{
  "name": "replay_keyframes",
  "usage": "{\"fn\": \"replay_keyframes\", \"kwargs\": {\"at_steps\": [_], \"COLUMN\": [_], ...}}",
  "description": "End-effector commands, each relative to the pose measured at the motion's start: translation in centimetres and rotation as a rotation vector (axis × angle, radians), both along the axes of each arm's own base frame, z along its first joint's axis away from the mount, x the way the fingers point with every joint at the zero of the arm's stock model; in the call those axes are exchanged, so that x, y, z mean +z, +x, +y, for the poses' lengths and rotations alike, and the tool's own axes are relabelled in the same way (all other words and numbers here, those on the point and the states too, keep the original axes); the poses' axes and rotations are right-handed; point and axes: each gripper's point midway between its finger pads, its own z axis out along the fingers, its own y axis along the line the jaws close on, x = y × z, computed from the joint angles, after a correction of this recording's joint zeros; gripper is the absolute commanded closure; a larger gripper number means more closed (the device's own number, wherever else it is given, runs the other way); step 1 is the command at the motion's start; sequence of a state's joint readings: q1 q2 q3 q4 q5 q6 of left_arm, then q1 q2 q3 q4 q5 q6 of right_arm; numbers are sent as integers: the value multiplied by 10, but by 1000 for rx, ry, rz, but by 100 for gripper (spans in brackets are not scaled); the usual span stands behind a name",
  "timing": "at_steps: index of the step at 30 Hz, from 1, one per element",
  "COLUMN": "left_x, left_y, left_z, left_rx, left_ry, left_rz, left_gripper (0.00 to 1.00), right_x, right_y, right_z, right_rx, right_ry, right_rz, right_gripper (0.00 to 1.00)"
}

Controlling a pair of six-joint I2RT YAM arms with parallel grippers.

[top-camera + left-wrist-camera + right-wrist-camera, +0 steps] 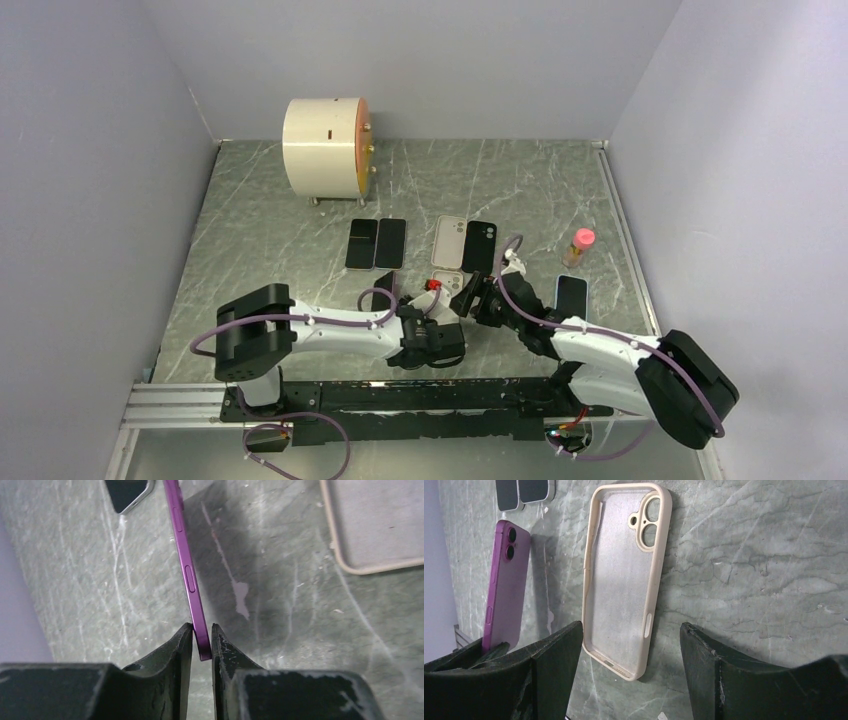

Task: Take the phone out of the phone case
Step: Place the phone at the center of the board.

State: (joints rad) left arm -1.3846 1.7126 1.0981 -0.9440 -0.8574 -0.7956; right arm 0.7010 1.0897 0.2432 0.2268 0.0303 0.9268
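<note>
My left gripper (pixel 202 645) is shut on the lower edge of a purple phone (pixel 187 570) and holds it on edge, upright over the table. The phone also shows in the right wrist view (pixel 506 585), back and camera lenses facing that camera, out of its case. The empty beige case (pixel 624 575) lies open side up on the table; it also shows in the left wrist view (pixel 380 525). My right gripper (pixel 631 650) is open and empty, just above the case's near end. In the top view both grippers, left (pixel 432 335) and right (pixel 470 298), meet near the table's front middle.
Two dark phones (pixel 376 243) lie side by side at mid table. Another beige case (pixel 449 242) and a black case (pixel 480 247) lie beyond the grippers. A dark phone (pixel 571 295) and a pink-capped bottle (pixel 579 246) are at right. A white cylinder (pixel 325 147) stands at back left.
</note>
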Motion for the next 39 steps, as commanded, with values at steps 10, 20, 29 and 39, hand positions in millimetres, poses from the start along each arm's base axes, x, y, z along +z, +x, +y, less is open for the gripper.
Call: {"fn": "replay_keyframes", "kwargs": {"at_steps": [10, 20, 29, 39], "left_x": [-31, -22, -4, -15], "left_y": [2, 2, 14, 38], "left_z": [-28, -42, -39, -4], "left_rx": [-33, -42, -22, 117], "left_ry": [-12, -153, -533, -641], "left_rz": [24, 45, 187, 247], "left_gripper": [66, 29, 12, 8], "right_x": [7, 7, 16, 29], "right_y": [5, 5, 8, 10], "right_z": [-5, -6, -14, -6], "right_rx": [-27, -26, -51, 0], "right_ry": [10, 1, -11, 7], "right_rz": [-61, -68, -105, -156], "right_gripper": [26, 26, 24, 10]}}
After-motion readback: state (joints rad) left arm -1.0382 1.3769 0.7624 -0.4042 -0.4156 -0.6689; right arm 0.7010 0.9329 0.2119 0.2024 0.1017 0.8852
